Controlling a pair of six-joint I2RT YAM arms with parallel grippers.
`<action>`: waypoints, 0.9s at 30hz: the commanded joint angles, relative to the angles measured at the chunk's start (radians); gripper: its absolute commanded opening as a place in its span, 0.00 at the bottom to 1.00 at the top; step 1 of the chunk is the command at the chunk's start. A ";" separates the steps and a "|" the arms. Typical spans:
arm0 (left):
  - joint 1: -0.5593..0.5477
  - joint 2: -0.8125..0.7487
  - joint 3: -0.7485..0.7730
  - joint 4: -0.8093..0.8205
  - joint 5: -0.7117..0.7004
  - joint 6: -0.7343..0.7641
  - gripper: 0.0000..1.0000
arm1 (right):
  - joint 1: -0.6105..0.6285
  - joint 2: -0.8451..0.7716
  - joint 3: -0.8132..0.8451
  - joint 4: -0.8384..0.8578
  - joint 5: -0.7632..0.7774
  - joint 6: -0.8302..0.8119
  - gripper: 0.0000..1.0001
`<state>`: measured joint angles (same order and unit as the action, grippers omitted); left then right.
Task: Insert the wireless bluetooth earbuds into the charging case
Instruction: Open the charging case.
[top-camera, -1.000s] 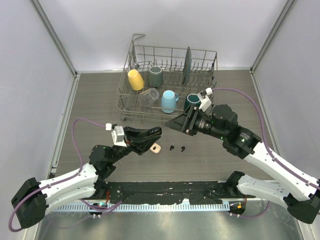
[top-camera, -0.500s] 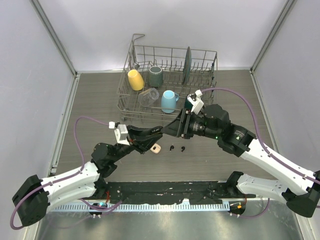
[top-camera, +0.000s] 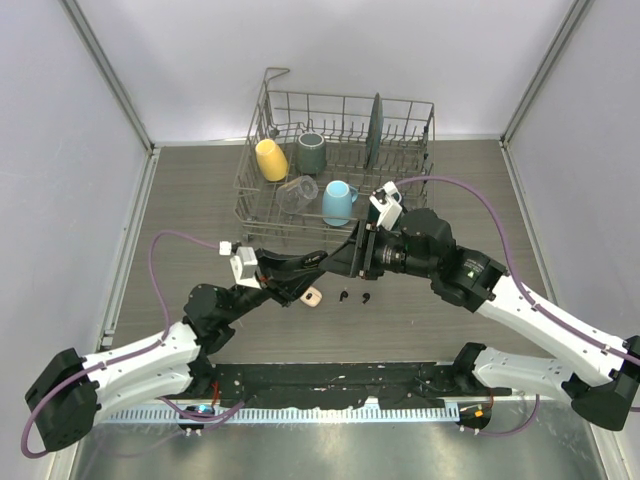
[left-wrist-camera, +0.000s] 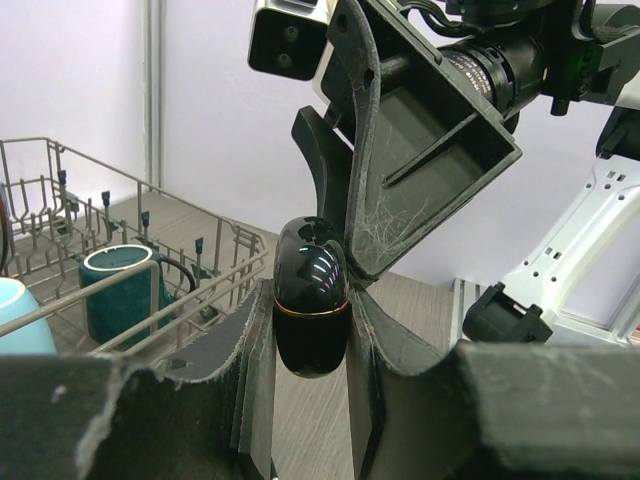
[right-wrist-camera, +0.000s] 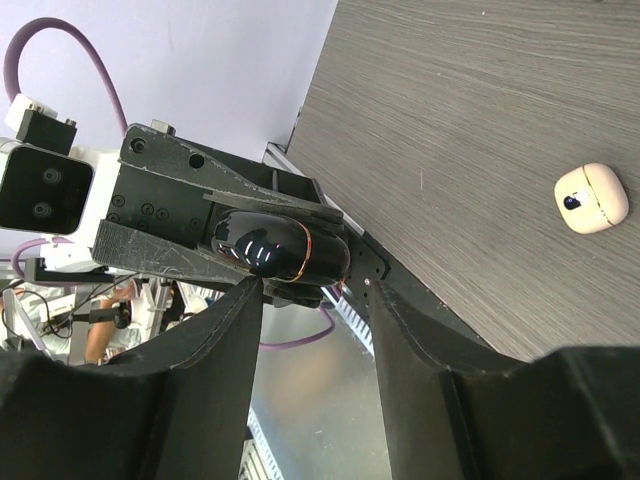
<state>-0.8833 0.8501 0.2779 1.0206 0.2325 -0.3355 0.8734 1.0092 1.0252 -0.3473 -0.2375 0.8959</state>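
Observation:
My left gripper (top-camera: 316, 264) is shut on a glossy black charging case (left-wrist-camera: 311, 290) with a thin gold seam, closed, held above the table. In its wrist view the gripper (left-wrist-camera: 310, 335) clamps the case's lower half. My right gripper (top-camera: 345, 258) is open and meets it from the right, its fingertips at the case's upper half (right-wrist-camera: 278, 248); in its own view the gripper (right-wrist-camera: 315, 292) has its jaws apart just below the case. Two tiny black earbuds (top-camera: 344, 296) (top-camera: 366, 298) lie on the table below both grippers. No cream-white earbuds show.
A cream-white pod-shaped case (top-camera: 313, 297) lies on the table left of the earbuds, also in the right wrist view (right-wrist-camera: 592, 197). A wire dish rack (top-camera: 262, 232) at the back holds a yellow mug (top-camera: 271, 159), blue mug (top-camera: 338, 202), dark mugs, a glass and a plate.
My right gripper has moved left until its fingertips reach the black case. My left gripper has barely moved, with the case still in it.

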 joint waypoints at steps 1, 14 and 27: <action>-0.006 0.000 0.066 0.055 0.085 -0.005 0.00 | 0.003 0.005 0.030 0.033 0.032 0.015 0.52; -0.008 -0.043 0.064 -0.051 0.154 0.004 0.00 | 0.001 -0.011 -0.037 0.198 0.020 0.143 0.52; -0.006 -0.086 0.044 -0.085 0.136 0.021 0.00 | -0.005 -0.024 -0.054 0.234 0.010 0.182 0.53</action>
<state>-0.8745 0.7845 0.3061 0.9127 0.2768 -0.3279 0.8761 0.9943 0.9665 -0.2115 -0.2691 1.0592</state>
